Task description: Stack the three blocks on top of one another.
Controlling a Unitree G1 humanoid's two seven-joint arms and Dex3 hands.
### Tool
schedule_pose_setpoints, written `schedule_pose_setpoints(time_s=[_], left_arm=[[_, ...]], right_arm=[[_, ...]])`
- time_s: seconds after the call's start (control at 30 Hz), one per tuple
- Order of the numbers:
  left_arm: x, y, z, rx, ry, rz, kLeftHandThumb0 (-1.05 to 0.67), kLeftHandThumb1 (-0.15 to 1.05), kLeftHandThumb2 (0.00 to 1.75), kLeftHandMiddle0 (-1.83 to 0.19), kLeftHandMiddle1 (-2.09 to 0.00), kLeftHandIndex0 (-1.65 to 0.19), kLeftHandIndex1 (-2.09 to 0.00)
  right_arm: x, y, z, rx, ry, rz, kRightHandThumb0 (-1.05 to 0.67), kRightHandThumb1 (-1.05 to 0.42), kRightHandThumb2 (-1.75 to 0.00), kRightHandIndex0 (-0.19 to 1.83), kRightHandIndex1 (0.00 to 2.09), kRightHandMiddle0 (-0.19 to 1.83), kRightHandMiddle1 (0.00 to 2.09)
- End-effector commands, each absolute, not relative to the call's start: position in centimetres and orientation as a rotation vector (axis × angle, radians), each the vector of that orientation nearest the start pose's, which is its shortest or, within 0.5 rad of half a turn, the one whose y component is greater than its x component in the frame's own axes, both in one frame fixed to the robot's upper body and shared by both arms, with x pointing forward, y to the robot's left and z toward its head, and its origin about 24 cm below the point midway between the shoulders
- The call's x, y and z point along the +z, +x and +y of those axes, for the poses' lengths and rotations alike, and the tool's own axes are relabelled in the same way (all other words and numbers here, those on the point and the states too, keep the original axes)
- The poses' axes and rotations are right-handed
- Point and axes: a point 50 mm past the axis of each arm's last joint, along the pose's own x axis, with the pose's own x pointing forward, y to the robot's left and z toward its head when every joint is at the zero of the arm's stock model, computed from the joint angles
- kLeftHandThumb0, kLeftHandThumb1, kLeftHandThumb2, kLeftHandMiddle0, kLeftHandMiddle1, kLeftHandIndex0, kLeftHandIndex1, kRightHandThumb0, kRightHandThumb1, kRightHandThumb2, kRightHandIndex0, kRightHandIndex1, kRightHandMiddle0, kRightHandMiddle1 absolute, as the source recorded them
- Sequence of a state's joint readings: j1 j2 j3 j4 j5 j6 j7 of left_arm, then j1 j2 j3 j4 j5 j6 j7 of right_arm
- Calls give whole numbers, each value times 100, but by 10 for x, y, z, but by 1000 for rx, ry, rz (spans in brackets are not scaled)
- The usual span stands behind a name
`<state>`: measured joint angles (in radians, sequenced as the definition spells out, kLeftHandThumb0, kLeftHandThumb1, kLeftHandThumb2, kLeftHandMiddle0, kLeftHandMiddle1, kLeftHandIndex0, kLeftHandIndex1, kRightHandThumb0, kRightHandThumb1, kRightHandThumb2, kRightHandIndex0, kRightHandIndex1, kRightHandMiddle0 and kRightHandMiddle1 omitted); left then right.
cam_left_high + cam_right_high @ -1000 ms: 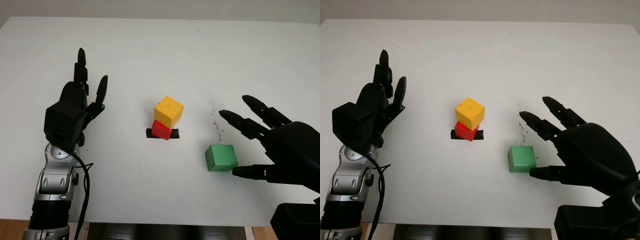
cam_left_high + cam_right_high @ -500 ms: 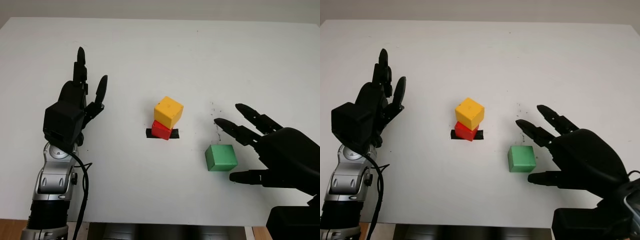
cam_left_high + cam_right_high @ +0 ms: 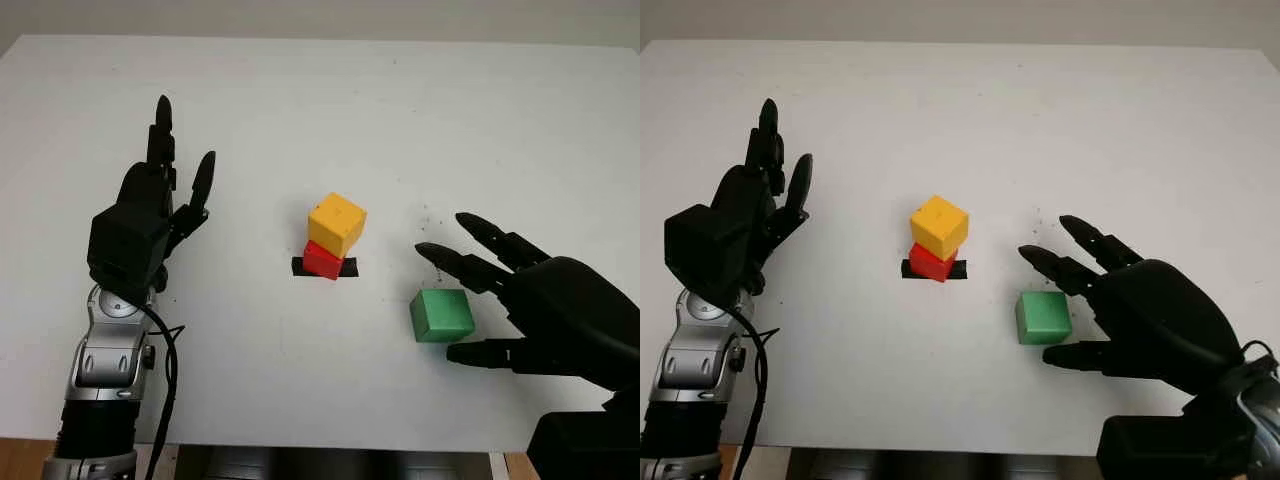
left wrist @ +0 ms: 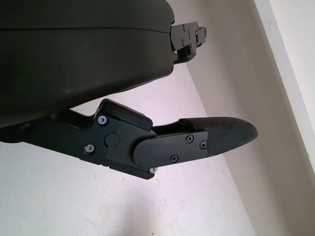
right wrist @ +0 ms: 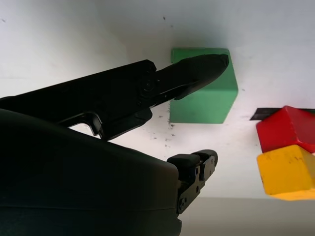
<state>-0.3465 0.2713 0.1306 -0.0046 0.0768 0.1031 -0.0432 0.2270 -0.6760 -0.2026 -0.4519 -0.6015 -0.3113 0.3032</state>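
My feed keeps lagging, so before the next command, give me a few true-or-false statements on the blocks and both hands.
1. The yellow block sits on the red block. True.
2. The green block is on top of the stack. False: it lies on the table, apart from the stack.
3. The right hand grips the green block. False: it is open beside it.
4. The left hand is open, well away from the blocks. True.

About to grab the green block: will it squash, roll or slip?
The green block looks like a rigid, flat-faced cube, so probably no squashing or rolling. Its smooth faces might slip between the right hand's hard fingers. Likely light, given its size beside the hand.
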Motion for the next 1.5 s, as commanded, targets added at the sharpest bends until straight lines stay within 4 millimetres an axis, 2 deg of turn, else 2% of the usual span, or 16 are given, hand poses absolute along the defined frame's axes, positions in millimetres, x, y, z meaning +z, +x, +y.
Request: schedule_pose_setpoints(time_s=[0.0,0.1,0.13,0.23,0.33,0.63,1.03,1.07,1.23,1.33,1.47], left_arm=[[148,309,206,64,329,-273,-84,105,58,16,-5,17,-5],[148,309,206,67,321,-268,-84,105,58,17,-5,17,-5],[148,309,206,70,323,-264,-84,105,58,16,-5,17,-5],[147,308,207,73,329,-260,-85,105,57,17,-5,17,-5],[148,309,207,68,331,-265,-85,105,57,17,-5,17,-5],[149,307,208,73,323,-263,-85,105,57,16,-5,17,-5],[149,307,209,71,328,-269,-83,105,57,16,-5,17,-5],[149,307,209,70,327,-271,-83,105,57,17,-5,17,-5],[148,306,209,79,329,-262,-85,105,57,16,-6,17,-5],[148,306,209,82,326,-258,-86,105,56,16,-6,17,-6],[148,306,209,81,325,-256,-87,105,55,15,-6,16,-6]], right_arm=[[142,201,-220,349,-1400,-344,-62,-105,-6,16,10,43,16],[141,203,-219,343,-1400,-360,-61,-105,-6,18,10,46,20],[141,203,-219,341,-1400,-367,-59,-105,-7,21,8,42,34],[140,206,-218,336,-1404,-381,-56,-105,-7,25,6,15,98],[140,207,-218,339,-1414,-371,-52,-104,-7,26,6,12,113],[143,209,-218,362,-1488,-276,-53,-103,-5,23,4,10,113],[147,208,-218,393,-1587,-203,-58,-98,-5,25,6,19,93],[147,208,-218,387,-1575,-209,-57,-98,-5,26,6,21,94],[146,208,-218,340,-1507,-287,-41,-101,-6,41,10,28,134],[145,208,-218,330,-1461,-312,-38,-103,-5,44,11,25,146],[144,209,-219,321,-1398,-324,-39,-102,-5,46,11,23,147]])
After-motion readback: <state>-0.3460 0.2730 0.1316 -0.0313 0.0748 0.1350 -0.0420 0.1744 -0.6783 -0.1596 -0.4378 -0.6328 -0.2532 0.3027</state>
